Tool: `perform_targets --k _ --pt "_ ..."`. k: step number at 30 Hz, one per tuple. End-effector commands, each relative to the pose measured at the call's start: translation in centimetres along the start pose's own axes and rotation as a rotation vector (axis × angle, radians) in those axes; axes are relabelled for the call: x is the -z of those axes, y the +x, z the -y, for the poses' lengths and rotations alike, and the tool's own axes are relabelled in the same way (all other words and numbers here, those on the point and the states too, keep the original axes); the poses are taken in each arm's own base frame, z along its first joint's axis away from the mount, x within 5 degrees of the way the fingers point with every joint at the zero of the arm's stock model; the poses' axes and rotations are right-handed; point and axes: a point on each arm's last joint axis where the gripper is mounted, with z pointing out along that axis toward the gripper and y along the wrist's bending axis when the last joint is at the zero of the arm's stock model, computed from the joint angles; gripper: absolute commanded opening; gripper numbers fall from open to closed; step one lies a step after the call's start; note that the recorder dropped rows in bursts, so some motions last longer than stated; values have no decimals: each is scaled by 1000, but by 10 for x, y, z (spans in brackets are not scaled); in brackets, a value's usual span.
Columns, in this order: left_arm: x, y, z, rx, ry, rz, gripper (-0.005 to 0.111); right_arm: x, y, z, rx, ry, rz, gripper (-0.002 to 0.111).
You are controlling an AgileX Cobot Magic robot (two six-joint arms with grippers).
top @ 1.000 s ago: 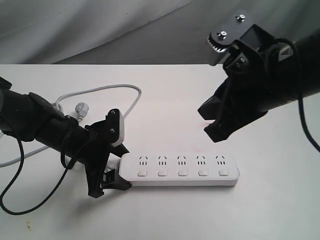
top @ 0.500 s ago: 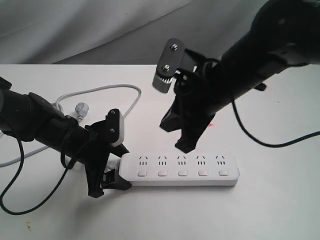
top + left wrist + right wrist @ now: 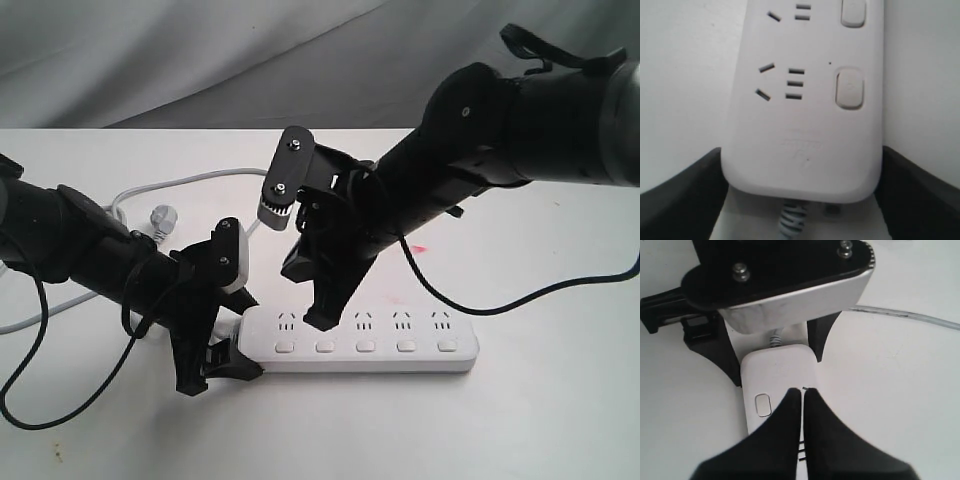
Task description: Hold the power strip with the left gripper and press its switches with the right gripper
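Tabletop (image 3: pixel 540 430) bears power strip (image 3: pixel 385 335), corded end between left gripper (image 3: pixel 243 338) jaws.

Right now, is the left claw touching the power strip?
Touching. In the left wrist view the left claw has both fingers pressed against the sides of the power strip at its end, no gap.

- Exterior: raised, angled down over the whole desk (image 3: pixel 540 420).
- Left wrist: very close, facing the power strip (image 3: pixel 805 140) at its cord end.
- Right wrist: close, looking down on that same end.
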Motion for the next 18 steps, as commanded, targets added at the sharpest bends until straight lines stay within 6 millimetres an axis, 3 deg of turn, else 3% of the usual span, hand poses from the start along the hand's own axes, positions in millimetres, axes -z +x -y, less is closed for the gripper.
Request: perform_targets --k 1,5,8,18 --pt "-1 -2 0 3 -5 7 44 -2 1 0 22 13 6 17" --pt "-1 -2 0 3 -5 7 44 -7 10 -5 58 6 -5 43" --pt "-1 -2 0 3 -5 7 44 -11 16 -5 37 44 -2 51" --pt "-1 -2 0 3 -5 7 44 -33 20 -12 107 40 7 54"
